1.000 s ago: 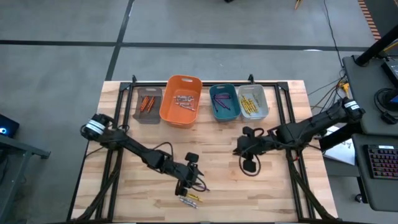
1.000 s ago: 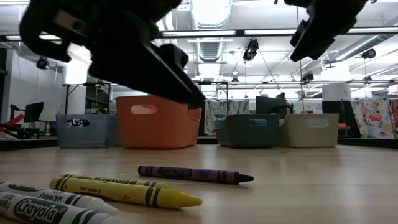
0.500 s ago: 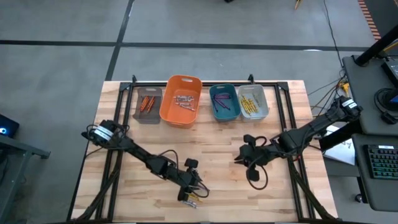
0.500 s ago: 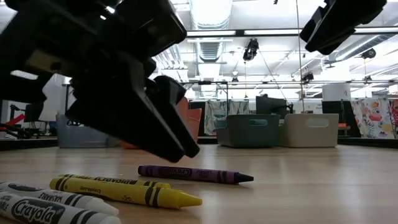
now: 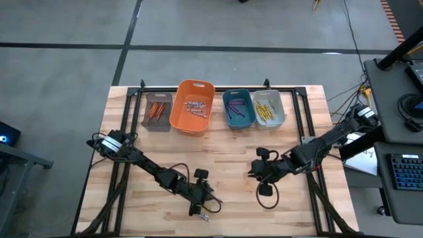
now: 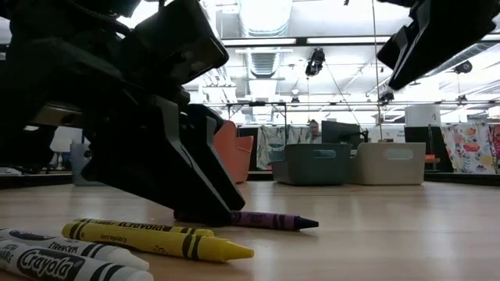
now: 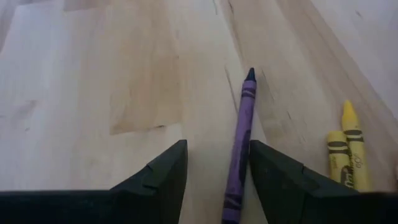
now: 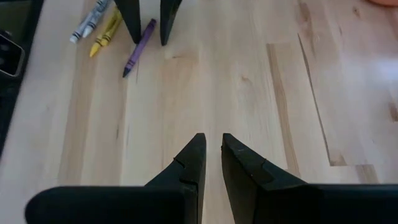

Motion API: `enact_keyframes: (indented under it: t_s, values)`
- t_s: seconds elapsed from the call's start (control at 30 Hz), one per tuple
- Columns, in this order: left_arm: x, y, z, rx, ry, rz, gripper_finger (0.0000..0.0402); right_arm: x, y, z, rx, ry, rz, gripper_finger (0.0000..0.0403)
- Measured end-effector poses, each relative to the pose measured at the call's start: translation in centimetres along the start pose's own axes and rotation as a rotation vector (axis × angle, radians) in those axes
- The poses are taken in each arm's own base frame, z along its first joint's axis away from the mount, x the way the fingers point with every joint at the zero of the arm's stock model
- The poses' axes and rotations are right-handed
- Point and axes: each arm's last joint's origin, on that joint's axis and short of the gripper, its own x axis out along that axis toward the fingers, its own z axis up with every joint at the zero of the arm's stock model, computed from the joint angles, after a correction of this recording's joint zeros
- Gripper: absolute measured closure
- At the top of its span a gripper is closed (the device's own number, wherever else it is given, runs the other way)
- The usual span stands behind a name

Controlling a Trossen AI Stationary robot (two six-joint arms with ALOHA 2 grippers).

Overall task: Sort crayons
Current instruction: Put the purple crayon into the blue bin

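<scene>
Fingers of the left gripper are spread astride the purple crayon, which lies flat on the table beside two yellow crayons. Light, stiff and waxy-slick, it is best pinched mid-length. Nearly closed, the empty right gripper is held above bare wood.

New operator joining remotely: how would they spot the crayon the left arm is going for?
On the wooden table, look near the front edge at the left gripper. The purple crayon lies between its open fingers, apart from the yellow crayons.
</scene>
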Motion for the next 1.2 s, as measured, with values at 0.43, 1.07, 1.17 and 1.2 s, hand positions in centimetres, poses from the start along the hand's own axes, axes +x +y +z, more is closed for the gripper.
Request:
enact_keyframes:
  t_s: [0.43,1.07,1.17,1.2]
  values:
    - [0.0,0.1,-0.2,0.007,0.022,0.015,0.0369,3.0,0.3,-1.1,-0.027,0.098,-0.048,0.0360]
    - [-2.8,3.2,3.1,0.198,-0.221,0.150,0.0401,4.1,1.0,-0.2,-0.134,-0.015,-0.012,0.0360]
    - [-3.9,3.5,3.4,0.206,-0.330,0.156,0.0401,4.4,1.1,0.0,-0.158,-0.097,-0.001,0.0360]
    - [-4.2,3.6,3.4,0.204,-0.363,0.157,0.0401,4.5,1.1,0.0,-0.167,-0.127,0.003,0.0360]
